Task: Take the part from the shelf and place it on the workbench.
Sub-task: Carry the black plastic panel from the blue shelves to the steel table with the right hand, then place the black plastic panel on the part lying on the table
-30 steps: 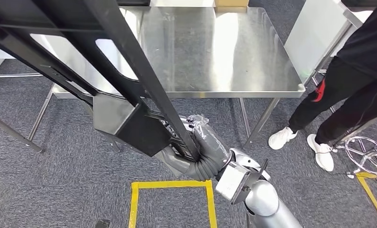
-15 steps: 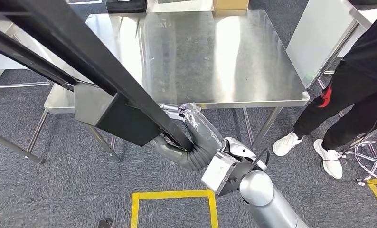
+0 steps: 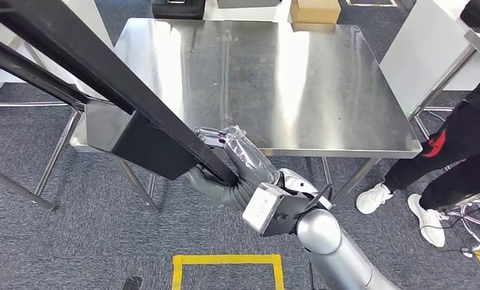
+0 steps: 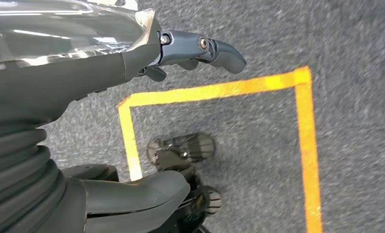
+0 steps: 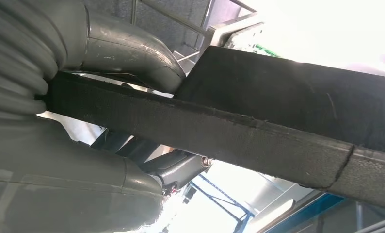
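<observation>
Here, right hand (image 3: 234, 166) clamped round a long black part (image 3: 104, 90), fingers wrapped over one of its bars near the lower end. Part carried tilted, running from the hand up and off the top-left corner of the head view, crossing above the near-left corner of the steel workbench (image 3: 322, 90); held in the air, not resting on the bench top. Boxy black section of the part just beside the hand.

Right wrist view: same grasp from close in, black bar (image 5: 219, 128) passing between thick grey thumb (image 5: 127, 53) and the palm, rough foam-like surface plain here and not from above.

Left wrist view: left hand (image 4: 132, 97) hanging over grey carpet (image 4: 355, 39) and yellow floor tape (image 4: 304, 145), fingers (image 4: 215, 48) loosely spread, nothing in them.

Head view also: person's legs and white shoes (image 3: 401, 202) right of the bench, cardboard box (image 3: 315, 11) beyond its far edge.
</observation>
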Controlling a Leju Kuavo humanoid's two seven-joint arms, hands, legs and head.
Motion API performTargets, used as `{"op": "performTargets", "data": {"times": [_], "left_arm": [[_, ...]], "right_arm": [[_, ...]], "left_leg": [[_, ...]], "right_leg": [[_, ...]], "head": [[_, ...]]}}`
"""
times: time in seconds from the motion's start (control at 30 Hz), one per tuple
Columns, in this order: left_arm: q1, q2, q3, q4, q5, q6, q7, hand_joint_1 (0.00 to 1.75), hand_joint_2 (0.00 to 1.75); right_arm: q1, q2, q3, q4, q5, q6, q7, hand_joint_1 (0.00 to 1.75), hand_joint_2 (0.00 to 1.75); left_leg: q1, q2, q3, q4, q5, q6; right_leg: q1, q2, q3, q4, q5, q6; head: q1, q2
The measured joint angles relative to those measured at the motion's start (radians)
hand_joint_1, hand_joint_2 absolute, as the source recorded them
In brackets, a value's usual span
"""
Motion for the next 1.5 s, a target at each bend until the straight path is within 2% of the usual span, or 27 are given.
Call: {"op": "performTargets", "data": {"times": [0.03, 0.07, 0.13, 0.17, 0.23, 0.3, 0.4, 0.43, 0.47, 0.5, 0.57, 0.6, 0.63, 0.7, 0.77, 0.87, 0.93, 0.97, 1.03, 1.07, 1.1, 1.13, 1.2, 1.27, 1.33, 1.4, 1.5], "left_arm": [[0.000, 0.000, 0.000, 0.000, 0.000, 0.000, 0.001, 0.00, 1.75], [-0.001, -0.001, 0.000, 0.000, 0.000, -0.001, 0.001, 0.00, 1.75], [-0.003, -0.003, 0.000, 0.000, 0.000, -0.002, 0.003, 0.00, 1.75], [-0.004, -0.004, 0.000, 0.000, 0.000, -0.003, 0.003, 0.00, 1.75], [-0.004, -0.002, 0.000, -0.001, 0.000, -0.003, 0.004, 0.00, 1.75], [-0.005, 0.000, -0.001, -0.001, 0.000, -0.003, 0.005, 0.00, 1.75], [-0.005, 0.001, -0.001, -0.002, 0.000, -0.004, 0.005, 0.00, 1.75], [-0.004, 0.002, -0.001, -0.002, 0.000, -0.005, 0.005, 0.00, 1.75], [-0.003, 0.002, -0.001, -0.002, 0.000, -0.006, 0.005, 0.00, 1.75], [-0.003, 0.003, -0.001, -0.002, 0.000, -0.007, 0.005, 0.00, 1.75], [-0.003, 0.004, -0.001, -0.002, 0.000, -0.008, 0.005, 0.00, 1.75], [-0.003, 0.004, -0.001, -0.002, 0.000, -0.009, 0.006, 0.00, 1.75], [-0.003, 0.004, -0.001, -0.002, 0.000, -0.009, 0.006, 0.00, 1.75], [-0.003, 0.004, -0.001, -0.002, 0.001, -0.009, 0.007, 0.00, 1.75], [-0.002, 0.005, -0.001, -0.002, 0.001, -0.009, 0.008, 0.00, 1.75], [-0.002, 0.005, 0.000, -0.003, 0.001, -0.009, 0.008, 0.00, 1.75], [-0.002, 0.005, 0.000, -0.003, 0.001, -0.008, 0.007, 0.00, 1.75], [-0.002, 0.006, 0.000, -0.004, 0.001, -0.008, 0.007, 0.00, 1.75], [-0.003, 0.006, 0.000, -0.004, 0.002, -0.009, 0.007, 0.00, 1.75], [-0.003, 0.006, 0.000, -0.005, 0.004, -0.010, 0.007, 0.00, 1.75], [-0.003, 0.006, 0.000, -0.005, 0.005, -0.010, 0.007, 0.00, 1.75], [-0.003, 0.006, 0.000, -0.005, 0.005, -0.010, 0.007, 0.00, 1.75], [-0.004, 0.005, 0.000, -0.005, 0.005, -0.010, 0.007, 0.00, 1.75], [-0.004, 0.005, 0.000, -0.005, 0.007, -0.010, 0.006, 0.00, 1.75], [-0.005, 0.005, 0.000, -0.005, 0.008, -0.011, 0.006, 0.00, 1.75], [-0.008, 0.006, -0.001, -0.005, 0.008, -0.010, 0.005, 0.00, 1.75], [-0.006, 0.007, -0.001, -0.005, 0.010, -0.007, -0.001, 0.00, 1.75]], "right_arm": [[-0.003, 0.000, 0.001, 0.003, 0.000, 0.000, 0.000, 1.75, 1.75], [-0.007, 0.000, 0.003, 0.008, 0.000, -0.001, 0.000, 1.75, 1.75], [-0.018, 0.001, 0.006, 0.016, 0.000, -0.002, 0.001, 1.75, 1.75], [-0.023, 0.001, 0.007, 0.020, 0.000, -0.002, 0.002, 1.75, 1.75], [-0.031, 0.005, 0.008, 0.026, 0.000, -0.003, 0.003, 1.75, 1.75], [-0.037, 0.010, 0.008, 0.032, -0.001, -0.004, 0.003, 1.75, 1.75], [-0.044, 0.014, 0.011, 0.042, -0.001, -0.004, 0.003, 1.75, 1.75], [-0.045, 0.015, 0.012, 0.046, -0.001, -0.004, 0.003, 1.75, 1.75], [-0.045, 0.015, 0.014, 0.050, -0.001, -0.004, 0.003, 1.75, 1.75], [-0.045, 0.015, 0.015, 0.053, -0.001, -0.004, 0.003, 1.75, 1.75], [-0.046, 0.015, 0.018, 0.058, -0.001, -0.004, 0.004, 1.75, 1.75], [-0.047, 0.015, 0.020, 0.060, -0.001, -0.004, 0.003, 1.75, 1.75], [-0.050, 0.016, 0.022, 0.061, -0.001, -0.004, 0.004, 1.75, 1.75], [-0.054, 0.016, 0.025, 0.064, -0.001, -0.004, 0.004, 1.75, 1.75], [-0.056, 0.016, 0.026, 0.065, 0.000, -0.005, 0.004, 1.75, 1.75], [-0.057, 0.016, 0.025, 0.065, 0.000, -0.005, 0.004, 1.75, 1.75], [-0.058, 0.016, 0.026, 0.065, 0.000, -0.005, 0.004, 1.75, 1.75], [-0.059, 0.016, 0.027, 0.066, -0.001, -0.005, 0.004, 1.75, 1.75], [-0.062, 0.013, 0.033, 0.070, -0.001, -0.005, 0.005, 1.75, 1.75], [-0.063, 0.011, 0.036, 0.072, -0.001, -0.005, 0.006, 1.75, 1.75], [-0.062, 0.010, 0.040, 0.074, -0.001, -0.005, 0.007, 1.75, 1.75], [-0.063, 0.010, 0.042, 0.074, -0.001, -0.005, 0.007, 1.75, 1.75], [-0.065, 0.009, 0.047, 0.074, -0.001, -0.005, 0.008, 1.75, 1.75], [-0.067, 0.008, 0.050, 0.076, -0.002, -0.005, 0.008, 1.75, 1.75], [-0.070, 0.010, 0.051, 0.077, -0.002, -0.005, 0.008, 1.75, 1.75], [-0.075, 0.013, 0.053, 0.078, -0.002, -0.005, 0.008, 1.75, 1.75], [-0.079, 0.018, 0.058, 0.081, -0.006, -0.005, 0.013, 1.75, 1.75]], "left_leg": [[-0.003, -0.002, 0.012, -0.001, -0.009, 0.001], [-0.008, -0.004, 0.024, 0.000, -0.020, 0.000], [-0.014, -0.006, 0.037, 0.001, -0.037, -0.005], [-0.016, -0.007, 0.040, 0.004, -0.041, -0.009], [-0.016, -0.006, 0.041, 0.016, -0.047, -0.017], [-0.013, -0.002, 0.011, 0.078, -0.059, -0.028], [0.004, 0.005, -0.102, 0.243, -0.121, -0.050], [0.009, 0.007, -0.132, 0.271, -0.134, -0.057], [0.015, 0.009, -0.147, 0.268, -0.125, -0.062], [0.020, 0.012, -0.141, 0.227, -0.091, -0.066], [0.027, 0.014, -0.098, 0.095, 0.002, -0.072], [0.026, 0.014, -0.080, 0.045, 0.025, -0.069], [0.023, 0.013, -0.069, 0.019, 0.035, -0.062], [0.015, 0.012, -0.063, 0.014, 0.027, -0.041], [0.014, 0.011, -0.055, 0.012, 0.029, -0.029], [0.014, 0.010, -0.050, 0.010, 0.030, -0.025], [0.016, 0.010, -0.043, 0.005, 0.029, -0.021], [0.016, 0.010, -0.037, 0.003, 0.025, -0.016], [0.013, 0.008, -0.015, 0.001, 0.006, -0.004], [0.010, 0.006, -0.001, 0.001, -0.005, -0.001], [0.008, 0.003, 0.013, 0.001, -0.017, -0.001], [0.007, 0.002, 0.023, 0.000, -0.026, -0.003], [0.004, 0.000, 0.039, -0.001, -0.042, -0.011], [0.002, 0.001, 0.047, 0.002, -0.049, -0.022], [0.004, 0.003, 0.046, 0.017, -0.056, -0.031], [0.007, 0.007, 0.011, 0.085, -0.081, -0.041], [0.015, 0.009, -0.102, 0.250, -0.143, -0.058]], "right_leg": [[0.005, 0.000, 0.017, -0.070, 0.044, 0.004], [0.012, 0.001, 0.034, -0.140, 0.094, 0.004], [0.020, 0.003, 0.058, -0.224, 0.157, -0.013], [0.021, 0.005, 0.062, -0.233, 0.166, -0.025], [0.012, 0.008, 0.080, -0.239, 0.171, -0.039], [0.003, 0.008, 0.101, -0.244, 0.166, -0.050], [0.001, 0.008, 0.120, -0.245, 0.147, -0.060], [0.000, 0.008, 0.127, -0.245, 0.140, -0.059], [-0.001, 0.009, 0.135, -0.245, 0.133, -0.056], [-0.003, 0.010, 0.146, -0.245, 0.125, -0.052], [-0.006, 0.012, 0.168, -0.245, 0.107, -0.041], [-0.006, 0.012, 0.174, -0.246, 0.100, -0.034], [-0.004, 0.011, 0.176, -0.247, 0.094, -0.027], [-0.002, 0.011, 0.179, -0.246, 0.091, -0.014], [-0.001, 0.011, 0.185, -0.245, 0.090, -0.005], [0.000, 0.011, 0.186, -0.244, 0.089, -0.002], [0.000, 0.010, 0.172, -0.222, 0.086, -0.001], [-0.001, 0.009, 0.141, -0.171, 0.076, -0.002], [-0.001, 0.008, 0.032, -0.031, 0.046, -0.003], [0.000, 0.008, -0.006, -0.003, 0.049, 0.001], [0.001, 0.008, -0.012, -0.035, 0.075, 0.007], [0.002, 0.007, 0.013, -0.114, 0.123, 0.013], [0.010, 0.004, 0.052, -0.221, 0.174, 0.001], [0.015, 0.004, 0.064, -0.241, 0.175, -0.022], [0.007, 0.007, 0.080, -0.247, 0.176, -0.033], [-0.001, 0.007, 0.099, -0.251, 0.170, -0.043], [-0.001, 0.007, 0.114, -0.251, 0.157, -0.055]], "head": [[0.000, 0.000], [-0.001, 0.000], [0.000, 0.000], [-0.001, 0.000], [0.000, 0.000], [-0.001, 0.000], [-0.002, 0.000], [-0.002, 0.000], [-0.002, 0.000], [-0.002, 0.000], [-0.002, 0.000], [-0.002, 0.000], [-0.002, 0.000], [-0.003, 0.000], [-0.003, 0.000], [-0.003, 0.000], [-0.002, 0.000], [-0.001, 0.000], [0.001, 0.000], [0.001, 0.000], [0.001, 0.000], [0.002, 0.000], [0.002, 0.000], [0.002, 0.000], [0.003, 0.000], [0.001, 0.000], [0.000, 0.000]]}}
